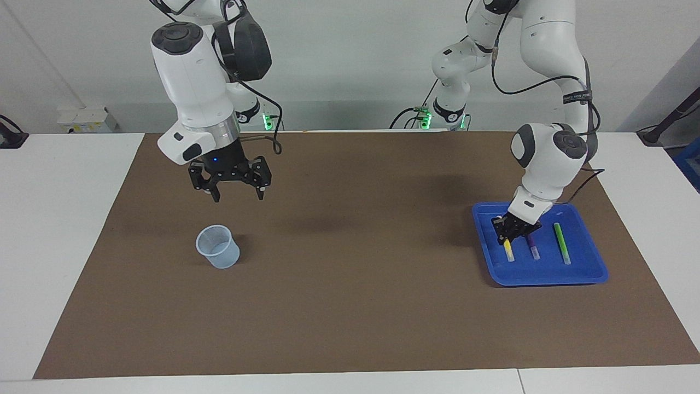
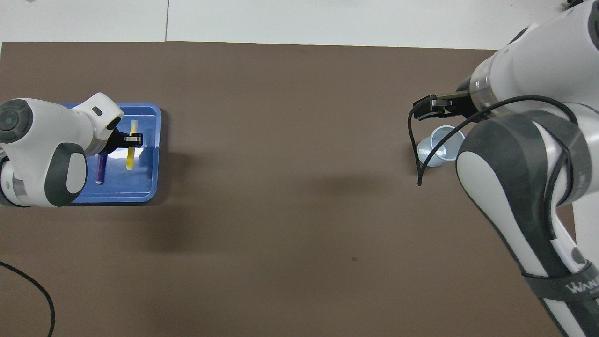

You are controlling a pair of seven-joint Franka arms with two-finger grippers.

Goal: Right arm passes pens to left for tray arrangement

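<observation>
The blue tray (image 1: 547, 276) (image 2: 146, 187) lies at the left arm's end of the table. A green pen (image 1: 561, 243) and a purple pen (image 1: 532, 249) (image 2: 99, 171) lie in it side by side. My left gripper (image 1: 506, 236) (image 2: 133, 139) is low inside the tray, shut on the yellow pen (image 1: 509, 251) (image 2: 129, 160), which runs parallel to the purple one. Whether the yellow pen touches the tray floor I cannot tell. In the overhead view the left arm hides the green pen. My right gripper (image 1: 238, 196) (image 2: 421, 107) hangs open and empty over the mat.
A small translucent bluish cup (image 1: 217, 247) (image 2: 440, 149) stands upright on the brown mat (image 1: 350, 306) at the right arm's end, just farther from the robots than the spot under the right gripper. A black cable loops down from the right wrist.
</observation>
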